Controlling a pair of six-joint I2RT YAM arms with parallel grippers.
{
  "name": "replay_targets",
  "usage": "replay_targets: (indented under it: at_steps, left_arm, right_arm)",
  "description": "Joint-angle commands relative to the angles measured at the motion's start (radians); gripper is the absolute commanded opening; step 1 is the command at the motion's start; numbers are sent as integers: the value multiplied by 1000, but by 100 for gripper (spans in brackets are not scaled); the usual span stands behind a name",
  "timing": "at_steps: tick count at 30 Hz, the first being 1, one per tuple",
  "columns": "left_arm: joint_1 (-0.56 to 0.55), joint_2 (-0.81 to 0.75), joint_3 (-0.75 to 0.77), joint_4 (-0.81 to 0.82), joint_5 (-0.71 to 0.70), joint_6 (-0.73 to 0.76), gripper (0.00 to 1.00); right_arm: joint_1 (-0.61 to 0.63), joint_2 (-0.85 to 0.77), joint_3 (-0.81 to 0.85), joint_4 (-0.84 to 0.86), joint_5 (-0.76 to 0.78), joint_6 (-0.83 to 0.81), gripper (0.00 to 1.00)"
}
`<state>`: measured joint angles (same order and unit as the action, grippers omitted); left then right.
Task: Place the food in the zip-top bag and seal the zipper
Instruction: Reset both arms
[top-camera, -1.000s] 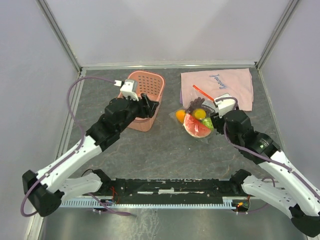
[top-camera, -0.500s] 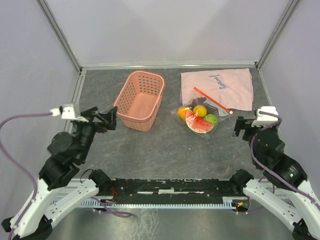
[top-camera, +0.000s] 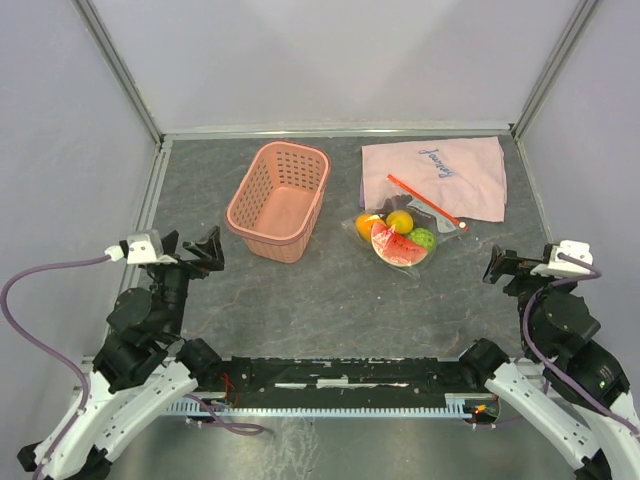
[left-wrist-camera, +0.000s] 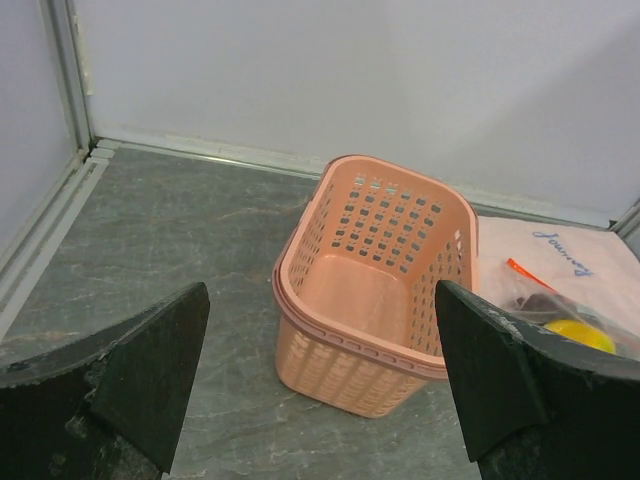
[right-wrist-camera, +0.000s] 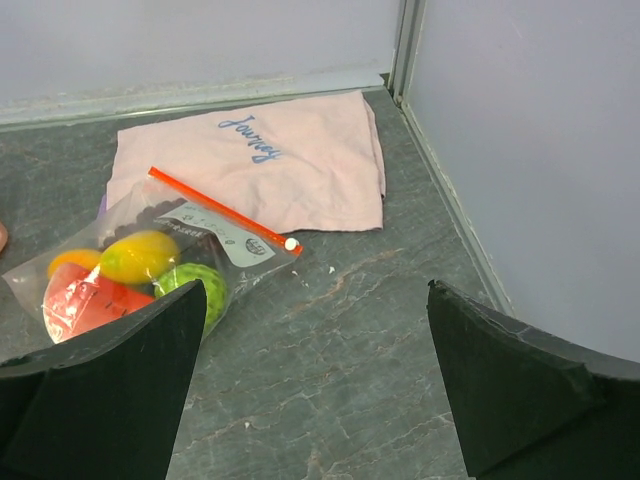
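The clear zip-top bag lies on the table right of centre, its top edge resting on the pink cloth. Inside it the food shows: a yellow fruit, an orange one, a bumpy green one, a red watermelon slice and dark grapes. The red-orange zipper runs straight along the bag's mouth. My left gripper hovers open near the left front, apart from the basket. My right gripper is open at the right front, well clear of the bag. Neither holds anything.
A pink perforated basket stands with nothing in it, left of the bag. A pink cloth with blue lettering lies at the back right. Grey walls with metal rails close in the table on three sides.
Both arms have pulled back toward the near edge, the left from the basket and the right from the bag. Both grippers have opened wide. The bag lies released with the food inside.
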<state>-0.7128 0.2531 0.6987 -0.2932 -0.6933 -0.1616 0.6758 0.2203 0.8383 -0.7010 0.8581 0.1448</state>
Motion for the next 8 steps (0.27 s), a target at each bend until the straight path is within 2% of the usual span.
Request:
replay_targets:
  at_steps: [1, 8]
  left_arm:
    - [4, 8, -3, 87, -38, 66, 99]
    - [4, 9, -14, 96, -4, 60, 100]
  right_arm:
    - [-2, 27, 13, 12, 26, -6, 99]
    - [-1, 4, 8, 31, 31, -18, 99]
